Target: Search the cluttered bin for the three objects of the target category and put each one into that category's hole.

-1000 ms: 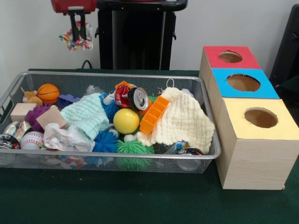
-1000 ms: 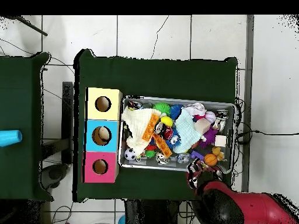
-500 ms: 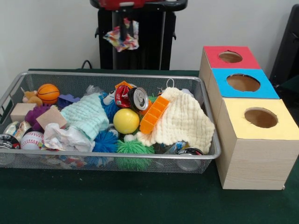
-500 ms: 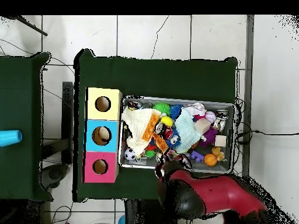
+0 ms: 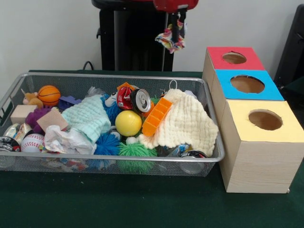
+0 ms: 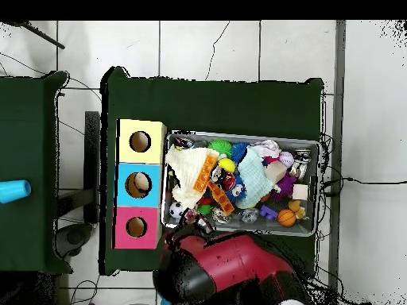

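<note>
Green table (image 5: 142, 209), end effector (image 5: 174, 29) clutching cloth (image 5: 170, 42)

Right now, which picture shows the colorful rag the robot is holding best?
The front view. The colorful rag hangs in plain sight from the gripper, above the bin's far side. In the overhead view the red arm covers most of it, leaving only a hint.

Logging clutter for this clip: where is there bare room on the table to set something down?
Bare green table runs in front of the wire bin and the yellow-topped box. The bin itself is packed edge to edge, and the three boxes stand close against its side.
</note>
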You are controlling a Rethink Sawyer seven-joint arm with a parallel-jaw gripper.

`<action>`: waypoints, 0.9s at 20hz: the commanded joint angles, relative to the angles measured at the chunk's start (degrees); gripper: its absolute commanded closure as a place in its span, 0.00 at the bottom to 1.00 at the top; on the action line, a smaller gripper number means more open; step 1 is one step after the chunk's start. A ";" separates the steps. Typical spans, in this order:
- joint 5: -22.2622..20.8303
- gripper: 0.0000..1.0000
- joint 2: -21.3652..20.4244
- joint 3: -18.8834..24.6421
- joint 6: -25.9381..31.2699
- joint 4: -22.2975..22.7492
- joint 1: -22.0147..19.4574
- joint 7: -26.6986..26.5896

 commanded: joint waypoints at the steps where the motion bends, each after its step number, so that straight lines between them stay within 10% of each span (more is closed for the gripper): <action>1: 3.53 1.00 3.61 -9.92 -2.38 -2.89 5.80 18.35; 18: 11.01 1.00 4.48 -17.72 3.27 -9.63 17.46 19.27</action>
